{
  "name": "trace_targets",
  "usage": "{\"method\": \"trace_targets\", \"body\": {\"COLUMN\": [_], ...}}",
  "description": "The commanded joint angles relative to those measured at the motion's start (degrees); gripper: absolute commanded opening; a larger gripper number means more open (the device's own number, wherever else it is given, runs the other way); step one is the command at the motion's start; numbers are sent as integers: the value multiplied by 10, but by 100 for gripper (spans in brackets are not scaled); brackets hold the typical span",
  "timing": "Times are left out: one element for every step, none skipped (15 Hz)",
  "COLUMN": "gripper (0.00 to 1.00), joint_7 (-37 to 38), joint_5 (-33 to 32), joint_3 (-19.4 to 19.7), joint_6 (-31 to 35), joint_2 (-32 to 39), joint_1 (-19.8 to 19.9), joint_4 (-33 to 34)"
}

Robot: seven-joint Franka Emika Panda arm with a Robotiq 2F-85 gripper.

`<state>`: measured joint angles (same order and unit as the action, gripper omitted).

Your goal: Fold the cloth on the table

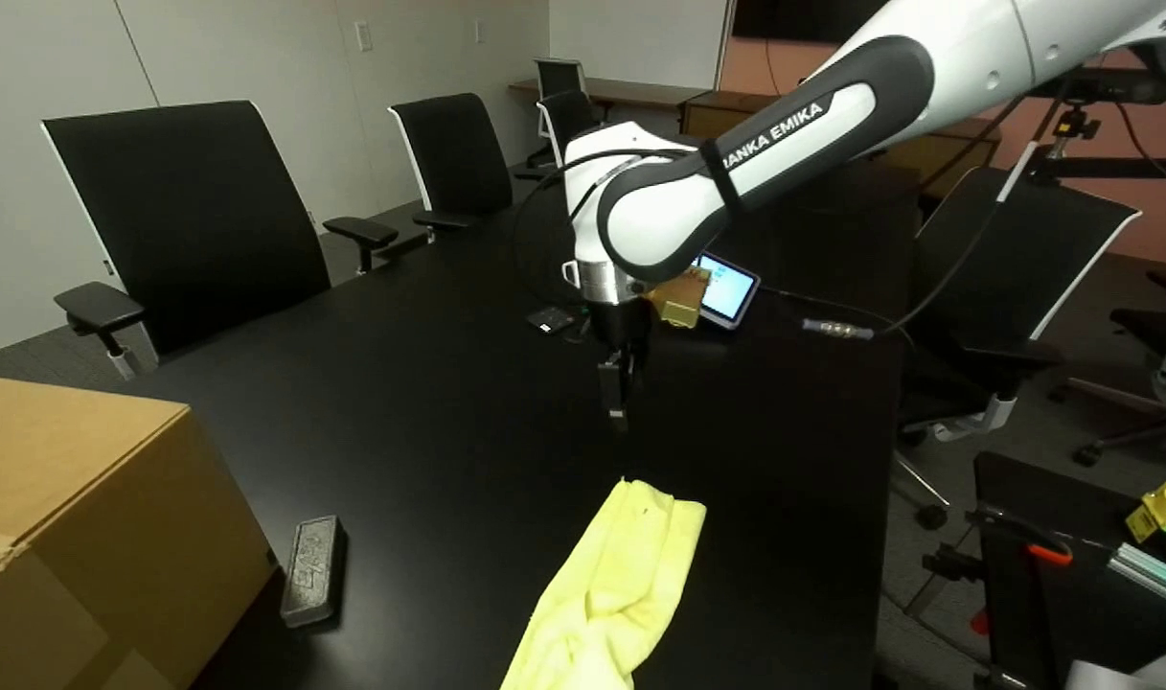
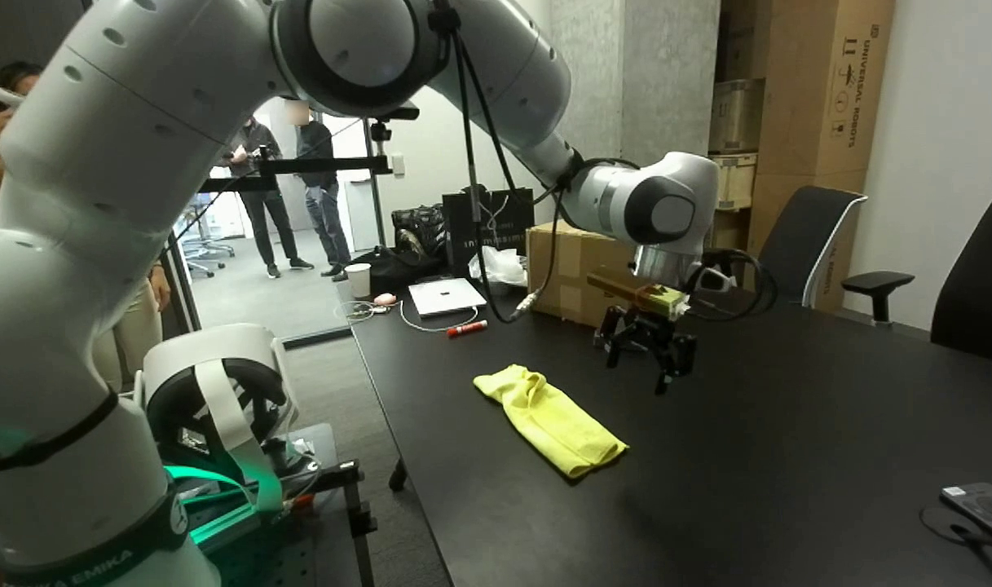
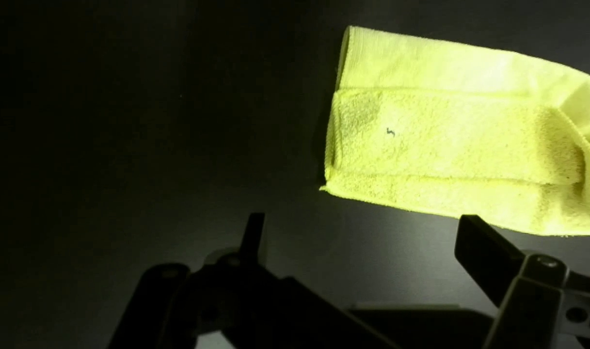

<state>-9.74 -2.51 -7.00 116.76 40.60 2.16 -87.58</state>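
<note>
Black office chairs (image 1: 185, 220) flank a dark, glossy desk (image 1: 429, 402). The end effector (image 3: 362, 217) hangs above it, fingers parted, holding nothing. In the wrist view the yellow cloth (image 3: 454, 131) lies below and ahead of the end effector, reaching off past one finger; its long axis runs nearly parallel to the line between the fingertips. A reach forward and down to its short end seems called for.

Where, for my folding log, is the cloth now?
At lower centre in an exterior view, the cloth lies on the black table, below and left of the claw.
</note>
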Motion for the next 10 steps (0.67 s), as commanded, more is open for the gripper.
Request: {"method": "trace_targets", "body": {"gripper": [100,100,100,100,100,100,100,100,100,100], "joint_7": [19,25,27,32,36,39,36,27,15,7], "joint_5": [51,58,64,63,59,52,53,55,59,61], "joint_3": [8,14,18,25,32,39,43,47,51,56], "joint_6": [39,48,55,60,61,61,61,61,62,64], "joint_2": [-116,-140,-165,-189,-215,-241,-266,-294,-322,-350], "joint_1": [11,11,11,9,8,6,9,12,15,18], "joint_4": [-138,-165,-193,-220,-248,-277,-305,-335,-365,-395]}}
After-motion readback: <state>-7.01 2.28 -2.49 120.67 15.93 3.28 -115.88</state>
